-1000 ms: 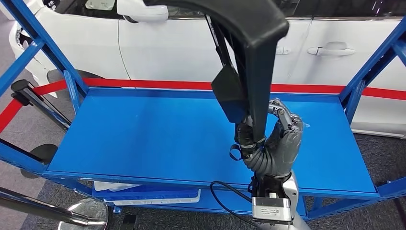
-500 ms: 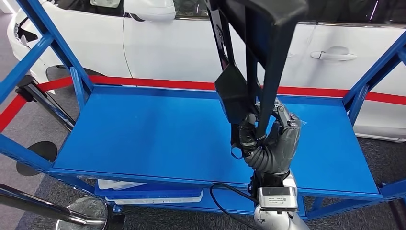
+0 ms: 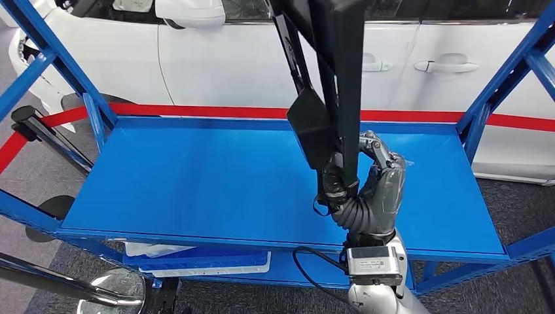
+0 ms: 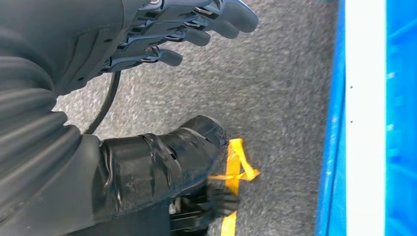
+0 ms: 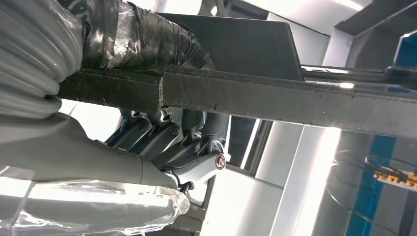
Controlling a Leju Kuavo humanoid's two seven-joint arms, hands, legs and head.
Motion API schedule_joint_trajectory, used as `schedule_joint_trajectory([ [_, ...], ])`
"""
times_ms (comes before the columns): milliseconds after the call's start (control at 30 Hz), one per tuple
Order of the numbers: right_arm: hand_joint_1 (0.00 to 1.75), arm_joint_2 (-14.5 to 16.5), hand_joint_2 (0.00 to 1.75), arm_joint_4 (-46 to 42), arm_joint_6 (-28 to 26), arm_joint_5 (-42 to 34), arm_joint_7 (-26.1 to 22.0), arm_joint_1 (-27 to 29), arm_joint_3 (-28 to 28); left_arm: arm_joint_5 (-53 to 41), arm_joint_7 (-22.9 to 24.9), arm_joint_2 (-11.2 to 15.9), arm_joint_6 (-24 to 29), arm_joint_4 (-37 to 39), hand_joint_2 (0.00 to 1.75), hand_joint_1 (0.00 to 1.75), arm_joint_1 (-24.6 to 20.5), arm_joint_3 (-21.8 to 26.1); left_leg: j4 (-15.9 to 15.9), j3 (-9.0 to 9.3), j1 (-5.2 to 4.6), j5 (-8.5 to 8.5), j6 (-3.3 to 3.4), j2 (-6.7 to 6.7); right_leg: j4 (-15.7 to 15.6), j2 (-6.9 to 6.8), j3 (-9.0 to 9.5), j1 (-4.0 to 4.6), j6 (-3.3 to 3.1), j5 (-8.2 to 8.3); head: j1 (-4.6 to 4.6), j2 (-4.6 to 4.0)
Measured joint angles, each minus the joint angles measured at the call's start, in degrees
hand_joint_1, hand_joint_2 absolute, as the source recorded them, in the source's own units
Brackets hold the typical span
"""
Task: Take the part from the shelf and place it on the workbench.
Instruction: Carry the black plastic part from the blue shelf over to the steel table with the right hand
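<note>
Head view first: your right robot hand [image 3: 373, 196] has its fingers wrapped around the lower end of the part [image 3: 340, 98], a long black trim piece that stands nearly upright and runs out past the top of the frame. It hangs above the blue shelf [image 3: 196, 183], not touching it, with a white car [image 3: 229, 59] parked behind. A flat black flap juts off the part's side just above your grip.

Left wrist view: your left robot hand [image 4: 162, 34] holds nothing, fingers loosely apart, hanging over grey carpet [image 4: 275, 88] next to a strip of yellow tape [image 4: 236, 172].

Right wrist view: this one's close up, and you can see the fingers [image 5: 196, 147] curled under the part's dark bar [image 5: 246, 98], with the taped thumb clamped on the other side. Looks like a solid wrap.

My guess on handling: it reads as stiff moulded plastic, light for its length, but you're holding it at one end, so it'll want to swing and lever against your grip when you turn. The matte, rough edge should give decent friction. The flap and thin strips look like the weak bits, so keep those off the shelf posts. If it starts twisting, I'd bring the free hand up higher on the bar before heading to the worktop.
</note>
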Motion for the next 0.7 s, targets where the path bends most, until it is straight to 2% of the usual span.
schedule_joint_trajectory([
  [33, 1.75, -0.09, 1.75, 0.0, -0.01, 0.64, 0.23, 0.34, 0.04, -0.05, 0.34, -0.07, 0.09, 0.0, 1.75, 0.0, -0.02, -0.01, 2.68, -0.66, 0.04, -1.36, -0.02, 0.0, 0.0, -0.05, -0.42, 0.1, -0.05, 0.32, -0.01, 0.0],
  [67, 1.75, -0.19, 1.75, 0.0, -0.02, 1.24, 0.41, 0.84, 0.04, -0.11, 0.63, -0.14, 0.15, 0.0, 1.75, 0.0, 0.02, -0.01, 3.62, -0.46, 0.04, -1.71, 0.06, 0.0, 0.0, -0.08, -0.84, 0.18, -0.06, 0.66, -0.02, 0.0],
  [100, 1.75, -0.28, 1.75, -0.02, -0.02, 1.65, 0.52, 1.45, 0.04, -0.16, 0.88, -0.22, 0.21, 0.0, 1.75, 0.0, 0.08, -0.02, 2.25, 0.87, 0.03, -0.99, 0.23, 0.0, 0.0, -0.08, -1.25, 0.24, -0.04, 1.03, -0.01, 0.0],
  [200, 1.75, -0.41, 1.75, -0.41, -0.04, 1.52, 0.42, 3.54, 0.01, -0.36, 1.42, -0.32, 0.29, 0.0, 1.75, 0.0, 0.19, -0.02, -9.25, 8.11, -0.23, 2.63, 0.88, -0.01, -0.1, 0.0, -2.15, 0.27, 0.32, 2.24, 0.02, 0.0],
  [233, 1.75, -0.43, 1.75, -0.59, -0.05, 1.37, 0.27, 4.11, -0.03, -0.44, 1.53, -0.32, 0.3, 0.0, 1.75, 0.0, 0.2, -0.02, -11.8, 9.46, -0.44, 3.24, 1.07, -0.03, -0.26, 0.02, -2.27, 0.24, 0.62, 2.67, 0.02, 0.0],
  [267, 1.75, -0.45, 1.75, -0.73, -0.05, 1.25, 0.09, 4.56, -0.06, -0.5, 1.63, -0.32, 0.33, 0.0, 1.75, 0.0, 0.23, -0.03, -13.0, 9.88, -0.66, 3.5, 1.26, -0.05, -0.5, 0.01, -2.31, 0.17, 0.98, 3.14, 0.05, 0.0],
  [333, 1.75, -0.51, 1.75, -0.8, -0.06, 0.89, -0.25, 5.27, -0.16, -0.47, 1.75, -0.31, 0.67, 0.0, 1.75, 0.0, 0.45, -0.03, -13.38, 9.49, -0.8, 4.65, 1.78, -0.04, -1.2, 0.04, -2.27, 0.14, 1.74, 4.14, 0.09, 0.0],
  [367, 1.75, -0.57, 1.75, -0.81, -0.08, 0.54, -0.4, 5.74, -0.26, -0.33, 1.68, -0.29, 0.91, 0.0, 1.75, 0.0, 0.57, -0.03, -13.81, 9.35, -0.7, 5.47, 2.09, 0.09, -1.25, 0.05, -2.41, 0.16, 2.04, 3.98, 0.16, 0.0],
  [400, 1.75, -0.63, 1.75, -0.81, -0.1, -0.03, -0.52, 6.29, -0.39, -0.18, 1.37, -0.25, 1.14, 0.0, 1.75, 0.0, 0.67, -0.03, -14.3, 9.06, -0.59, 6.37, 2.44, 0.22, -0.53, 0.07, -2.72, 0.22, 2.24, 2.7, 0.24, 0.0],
  [433, 1.75, -0.7, 1.75, -0.81, -0.12, -0.82, -0.61, 6.91, -0.56, -0.01, 0.86, -0.17, 1.26, 0.0, 1.75, 0.0, 0.77, -0.02, -14.77, 8.62, -0.46, 7.31, 2.74, 0.35, 1.28, 0.07, -3.3, 0.29, 2.38, 0.38, 0.37, 0.0],
  [500, 1.75, -0.86, 1.75, -0.72, -0.14, -2.62, -0.75, 8.53, -0.94, 0.3, 0.0, 0.15, 1.32, 0.0, 1.75, 0.0, 1.21, -0.02, -14.91, 7.26, -0.58, 8.65, 3.09, 0.46, 7.81, 0.06, -4.63, 0.3, 2.5, -5.69, 0.46, 0.0],
  [533, 1.75, -0.98, 1.75, -0.62, -0.14, -3.33, -0.95, 9.54, -1.16, 0.42, 0.11, 0.43, 1.39, 0.0, 1.75, 0.0, 1.57, -0.02, -14.85, 6.48, -0.64, 9.23, 3.11, 0.47, 11.08, 0.05, -4.96, 0.29, 2.59, -7.47, 0.47, 0.0],
  [567, 1.75, -1.13, 1.75, -0.53, -0.14, -3.85, -1.22, 10.61, -1.38, 0.53, 0.68, 0.73, 1.55, 0.0, 1.75, 0.0, 1.94, -0.02, -14.74, 5.72, -0.68, 9.71, 3.08, 0.5, 13.31, 0.05, -4.8, 0.27, 2.66, -8.05, 0.46, 0.0],
  [600, 1.75, -1.31, 1.75, -0.46, -0.14, -4.3, -1.51, 11.67, -1.6, 0.55, 1.67, 1.1, 1.78, 0.0, 1.75, 0.0, 2.3, -0.02, -14.54, 4.87, -0.69, 10.16, 3.0, 0.53, 13.6, 0.05, -3.69, 0.21, 2.71, -7.34, 0.47, 0.0],
  [633, 1.75, -1.49, 1.75, -0.43, -0.14, -4.71, -1.71, 12.55, -1.78, 0.51, 2.83, 1.47, 2.05, 0.0, 1.75, 0.0, 2.57, -0.02, -14.22, 3.97, -0.68, 10.59, 2.88, 0.54, 12.04, 0.04, -1.7, 0.11, 2.75, -6.09, 0.47, 0.0],
  [667, 1.75, -1.63, 1.75, -0.4, -0.14, -5.14, -1.72, 13.15, -1.91, 0.42, 3.93, 1.83, 2.32, 0.0, 1.75, 0.0, 2.73, -0.02, -13.76, 3.1, -0.66, 10.94, 2.69, 0.55, 8.81, 0.03, 1.12, -0.02, 2.77, -5.1, 0.48, 0.0],
  [700, 1.75, -1.77, 1.75, -0.35, -0.14, -5.67, -1.59, 13.54, -1.99, 0.27, 4.92, 2.23, 2.55, 0.0, 1.75, 0.0, 2.82, -0.02, -13.15, 2.17, -0.72, 11.23, 2.46, 0.53, 4.66, 0.04, 4.2, -0.04, 2.76, -4.88, 0.48, 0.0],
])
